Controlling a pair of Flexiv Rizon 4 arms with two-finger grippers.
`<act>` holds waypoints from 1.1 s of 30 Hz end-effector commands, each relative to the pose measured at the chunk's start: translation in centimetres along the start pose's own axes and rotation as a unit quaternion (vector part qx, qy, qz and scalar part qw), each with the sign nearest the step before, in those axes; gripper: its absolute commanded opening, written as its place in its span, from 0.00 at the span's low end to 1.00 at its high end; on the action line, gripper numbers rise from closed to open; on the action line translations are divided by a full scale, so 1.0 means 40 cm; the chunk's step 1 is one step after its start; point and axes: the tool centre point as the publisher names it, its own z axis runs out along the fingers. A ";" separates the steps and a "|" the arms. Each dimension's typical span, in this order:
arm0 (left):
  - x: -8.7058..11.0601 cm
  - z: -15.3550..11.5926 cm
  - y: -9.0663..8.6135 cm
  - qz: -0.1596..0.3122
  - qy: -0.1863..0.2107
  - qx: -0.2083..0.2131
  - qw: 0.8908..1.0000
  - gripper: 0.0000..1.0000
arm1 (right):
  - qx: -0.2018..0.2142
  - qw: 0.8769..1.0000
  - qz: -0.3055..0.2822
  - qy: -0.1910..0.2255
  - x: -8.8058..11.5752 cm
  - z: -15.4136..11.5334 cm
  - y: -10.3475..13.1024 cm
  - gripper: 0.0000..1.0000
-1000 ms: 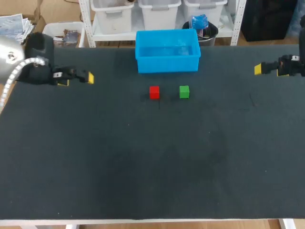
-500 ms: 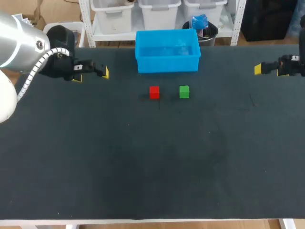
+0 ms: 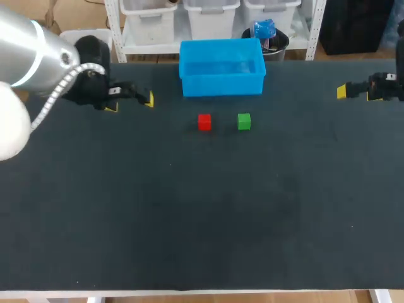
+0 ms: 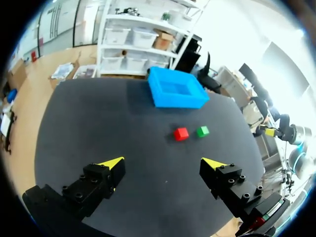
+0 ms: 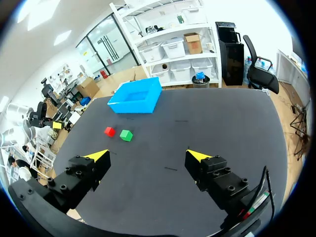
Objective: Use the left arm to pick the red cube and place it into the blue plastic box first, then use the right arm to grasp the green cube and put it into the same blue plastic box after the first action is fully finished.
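A red cube (image 3: 204, 122) and a green cube (image 3: 244, 121) sit side by side on the black table, just in front of the blue plastic box (image 3: 221, 67), which looks empty. My left gripper (image 3: 131, 101) hangs open at the far left, well left of the red cube (image 4: 181, 133), with nothing between its fingers. From the left wrist, the green cube (image 4: 202, 131) and the box (image 4: 177, 94) lie far ahead of the gripper (image 4: 163, 162). At the table's far right my right gripper (image 3: 341, 91) is open; the right wrist view shows both cubes (image 5: 109, 131) (image 5: 126, 135) and the box (image 5: 137, 96) ahead of the gripper (image 5: 149, 154).
The black table top (image 3: 202, 214) spreads wide in front of the cubes, with nothing else on it. The box stands against the table's back edge.
My left arm has swung in from the left edge toward the middle, bringing its open gripper closer to the red cube. The right arm and both cubes have stayed put.
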 end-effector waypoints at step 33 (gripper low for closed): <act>-0.059 0.190 -0.134 0.003 0.057 -0.122 0.991 1.00 | 0.001 1.000 0.000 0.000 -0.001 0.002 0.000 1.00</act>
